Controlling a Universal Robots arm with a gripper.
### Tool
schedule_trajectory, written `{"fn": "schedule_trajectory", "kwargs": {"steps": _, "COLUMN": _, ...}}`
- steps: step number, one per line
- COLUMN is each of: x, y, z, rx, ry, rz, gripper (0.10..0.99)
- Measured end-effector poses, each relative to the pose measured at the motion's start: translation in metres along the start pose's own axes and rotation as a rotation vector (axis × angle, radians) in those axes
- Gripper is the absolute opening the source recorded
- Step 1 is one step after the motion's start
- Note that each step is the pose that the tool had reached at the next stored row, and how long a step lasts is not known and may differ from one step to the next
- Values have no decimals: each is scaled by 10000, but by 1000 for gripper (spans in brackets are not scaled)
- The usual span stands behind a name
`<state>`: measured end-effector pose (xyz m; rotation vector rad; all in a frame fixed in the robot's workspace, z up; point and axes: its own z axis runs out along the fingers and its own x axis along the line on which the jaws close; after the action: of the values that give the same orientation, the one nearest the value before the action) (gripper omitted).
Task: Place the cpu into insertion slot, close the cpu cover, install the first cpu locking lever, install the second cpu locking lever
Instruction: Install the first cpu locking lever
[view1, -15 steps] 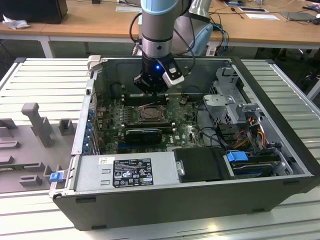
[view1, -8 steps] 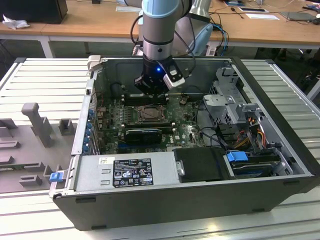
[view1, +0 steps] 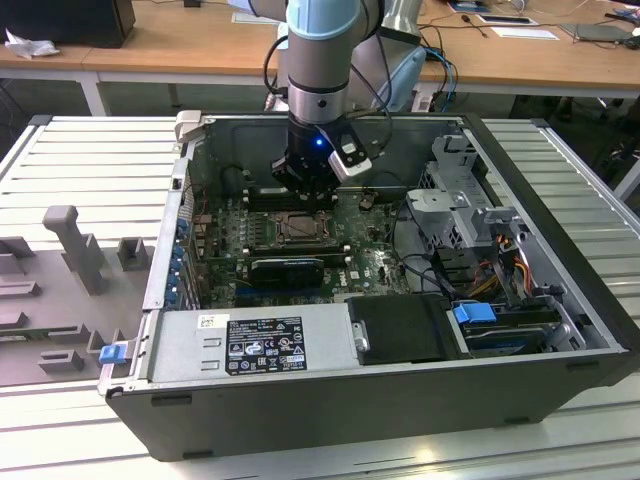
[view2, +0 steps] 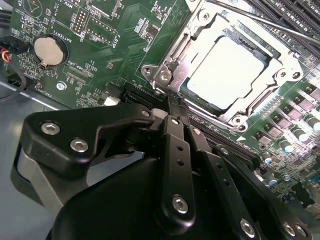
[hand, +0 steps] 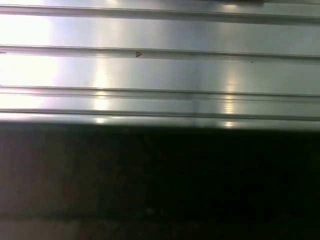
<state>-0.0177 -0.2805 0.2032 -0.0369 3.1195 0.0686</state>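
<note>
Figure. Open computer case on a ribbed metal bench, arm working over the motherboard.

Nearest in the exterior view lay the grey power supply and, to the exterior view's right, a blue-tabbed drive bay. Beyond them sat the green motherboard, and farther still the arm's gripper, lowered into the case just behind the insertion slot.

In the second wrist view the gripper had its black fingers pressed together, their tips meeting at the slot's near edge; whether a thin lever wire was pinched between them could not be told. The cpu lay flat inside the insertion slot, its pale lid visible through the window of the cpu cover, which lay down over it. A slim locking lever ran along the far side of the slot and appeared not yet tucked under its hook. A round coin battery sat well apart on the board.

Judged from this, chip placement and cover closing were done, and the work stood at the levers. Done well, this step asks for a push low on the lever, swung sideways under its catch without dragging the fingertips across the cover or nearby capacitors.
</note>
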Motion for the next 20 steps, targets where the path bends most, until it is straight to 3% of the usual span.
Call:
{"fn": "schedule_trajectory", "kwargs": {"steps": 6, "x": 0, "y": 0, "z": 13, "rx": -42, "ry": -2, "rz": 3, "gripper": 106}}
{"fn": "schedule_trajectory", "kwargs": {"steps": 11, "x": -3, "y": 7, "z": -128, "rx": -4, "ry": 0, "rz": 2, "gripper": 106}}
{"fn": "schedule_trajectory", "kwargs": {"steps": 20, "x": -2, "y": -20, "z": -129, "rx": -4, "ry": -1, "rz": 3, "gripper": 106}}
